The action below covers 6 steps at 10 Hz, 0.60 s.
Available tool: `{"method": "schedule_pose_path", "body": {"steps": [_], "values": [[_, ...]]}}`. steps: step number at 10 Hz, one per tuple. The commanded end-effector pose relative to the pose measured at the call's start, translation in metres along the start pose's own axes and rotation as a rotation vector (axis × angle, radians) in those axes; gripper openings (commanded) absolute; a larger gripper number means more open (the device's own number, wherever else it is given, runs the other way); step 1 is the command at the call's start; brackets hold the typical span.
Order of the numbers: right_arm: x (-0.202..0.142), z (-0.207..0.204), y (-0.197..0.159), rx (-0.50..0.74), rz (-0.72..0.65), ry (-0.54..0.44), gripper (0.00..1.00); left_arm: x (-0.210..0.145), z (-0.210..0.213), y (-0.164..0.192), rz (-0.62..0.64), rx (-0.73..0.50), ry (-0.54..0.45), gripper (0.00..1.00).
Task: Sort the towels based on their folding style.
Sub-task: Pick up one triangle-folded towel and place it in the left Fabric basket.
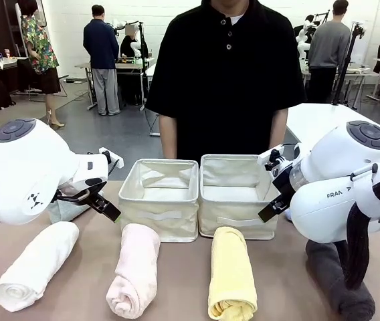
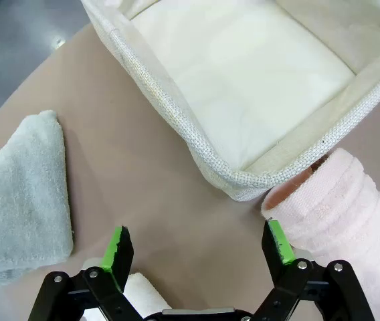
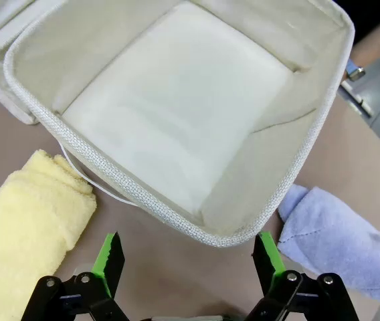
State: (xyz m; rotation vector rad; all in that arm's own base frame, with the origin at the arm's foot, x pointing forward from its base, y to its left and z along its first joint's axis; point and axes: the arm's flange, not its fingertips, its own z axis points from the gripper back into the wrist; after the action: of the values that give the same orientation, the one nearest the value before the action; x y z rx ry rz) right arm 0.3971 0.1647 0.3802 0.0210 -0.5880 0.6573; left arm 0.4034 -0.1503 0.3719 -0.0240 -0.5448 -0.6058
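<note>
Near two cream bins [image 1: 158, 215], the left gripper [image 2: 200, 244] and right gripper [image 3: 184, 251] are held with jaws apart, empty; four rolled towels [image 1: 134, 269] are laid in front.

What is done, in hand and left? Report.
Done: nothing; left cream fabric bin and right cream fabric bin empty.
In hand: nothing; left hand, right hand open.
Left: six terry towels on the table: white roll, pale pink roll, yellow roll, dark grey roll, teal-green fold, light blue fold.
</note>
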Motion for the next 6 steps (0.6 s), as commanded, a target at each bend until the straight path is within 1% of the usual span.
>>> {"method": "schedule_pose_path", "body": {"steps": [1, 6], "values": [[0.0005, 0.0008, -0.0003, -0.001, 0.0, -0.002, 1.0, 0.0, 0.0, 0.0001, 0.0, 0.0, 0.0, 1.0], [0.0005, 0.0008, -0.0003, -0.001, 0.0, -0.002, 1.0, 0.0, 0.0, 0.0001, 0.0, 0.0, 0.0, 1.0]]}}
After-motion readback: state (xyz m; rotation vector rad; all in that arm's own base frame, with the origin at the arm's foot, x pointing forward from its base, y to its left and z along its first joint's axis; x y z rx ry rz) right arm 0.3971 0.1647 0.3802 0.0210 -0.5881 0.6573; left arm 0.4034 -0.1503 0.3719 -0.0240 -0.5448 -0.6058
